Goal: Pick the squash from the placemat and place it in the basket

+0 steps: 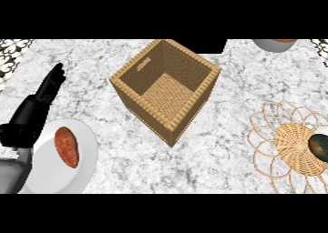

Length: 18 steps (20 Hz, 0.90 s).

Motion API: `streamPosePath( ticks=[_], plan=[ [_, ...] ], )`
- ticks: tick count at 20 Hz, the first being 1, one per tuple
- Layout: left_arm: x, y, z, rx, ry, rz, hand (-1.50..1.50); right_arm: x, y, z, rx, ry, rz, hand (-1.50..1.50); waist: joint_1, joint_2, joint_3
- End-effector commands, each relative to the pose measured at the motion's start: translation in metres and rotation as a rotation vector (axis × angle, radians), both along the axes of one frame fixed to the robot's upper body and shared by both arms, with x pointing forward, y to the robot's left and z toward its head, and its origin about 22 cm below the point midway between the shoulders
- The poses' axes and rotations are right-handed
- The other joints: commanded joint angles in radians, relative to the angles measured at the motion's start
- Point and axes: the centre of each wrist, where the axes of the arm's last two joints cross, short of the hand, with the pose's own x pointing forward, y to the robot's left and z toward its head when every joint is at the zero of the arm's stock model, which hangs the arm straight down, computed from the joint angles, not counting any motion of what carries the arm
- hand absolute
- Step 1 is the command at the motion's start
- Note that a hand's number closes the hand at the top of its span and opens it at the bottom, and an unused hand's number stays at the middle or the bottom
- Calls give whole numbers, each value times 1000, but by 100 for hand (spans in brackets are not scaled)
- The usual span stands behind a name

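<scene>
A dark green squash (323, 147) lies on a round woven placemat (288, 145) at the right edge of the marble counter. In the middle of the counter stands a square wicker basket (138, 101) with nothing inside it. My left hand (48, 88) shows at the far left, fingers straight and pointing up, resting open above a white plate. It is far from the squash and holds nothing. My right hand does not show in the view.
A white plate (83, 166) at the lower left carries a reddish-brown sweet potato (66, 146). A grey bowl (275, 44) sits at the counter's top right edge. Patterned tiles border the top corners.
</scene>
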Motion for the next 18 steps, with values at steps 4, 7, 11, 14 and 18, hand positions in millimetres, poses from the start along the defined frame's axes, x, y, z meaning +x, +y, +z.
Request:
streamPosePath(
  ticks=[4, 7, 11, 14, 18],
  plan=[
    [0, -11, -10, 8, -5, -7, 0, 14, -8, -22, -209, 139, 100, -150, 5, 4, 0],
    [8, 4, 5, -13, -11, -15, 0, 23, -35, -40, -232, 128, 82, -150, 13, 7, 0],
    [11, -6, 4, 12, 14, -16, 0, 27, -44, -77, -252, 142, 128, -150, 16, 6, -1],
    [0, -5, 6, 0, -1, -5, 0, 34, -49, -90, -283, 130, 137, -150, 16, 0, -2],
    [13, 19, 4, -13, -16, -4, 0, 41, -57, -123, -352, 112, 147, -150, 10, 3, -3]
  ],
)
